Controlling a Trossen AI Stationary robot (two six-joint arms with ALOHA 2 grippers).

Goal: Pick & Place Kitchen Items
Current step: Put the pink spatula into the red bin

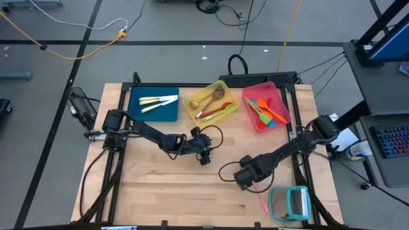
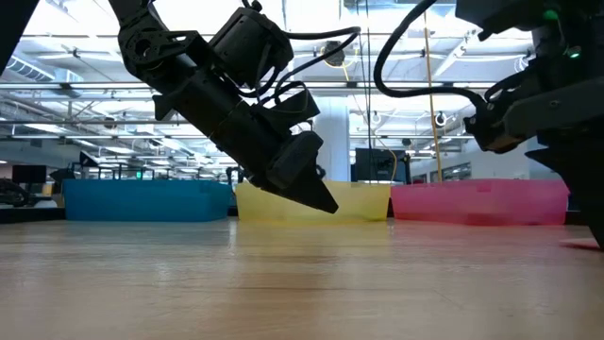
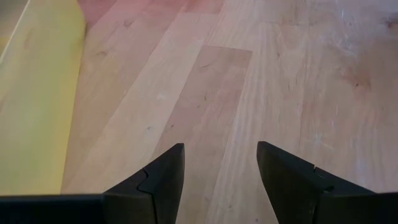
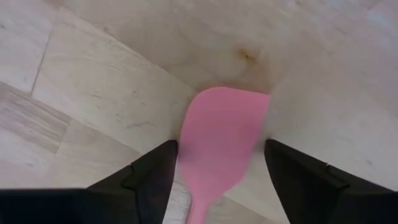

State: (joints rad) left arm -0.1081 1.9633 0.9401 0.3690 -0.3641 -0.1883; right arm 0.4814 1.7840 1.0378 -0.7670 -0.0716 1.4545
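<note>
The right gripper (image 1: 246,180) is held low over the table (image 1: 160,191), near the teal rack (image 1: 291,203). Its fingers (image 4: 149,180) are spread wide, and nothing is pinched yet. A pink spatula (image 4: 221,143) lies flat on the wood right between the fingers, with its wide head pointing away from the gripper. In the high view its thin handle (image 1: 261,199) is seen running back under the gripper toward the rack.

The spatula looks light. Its head is likely soft and bendy, so it may fold or slip if it is squeezed there. The handle is likely stiffer, and it is narrow. A better hold would be had on the neck, where head and handle meet, with the fingers closed across it. Because it lies flat, the fingertips must be brought right down to the wood to get around it.

The left gripper (image 1: 203,153) is held just above bare table, in front of the yellow tray (image 1: 190,102). Its fingers (image 3: 161,180) are spread too, and nothing is between them.

Other utensils are already laid in the blue tray (image 1: 135,102), the yellow tray and the pink tray (image 1: 249,92), far ahead of the right gripper.
</note>
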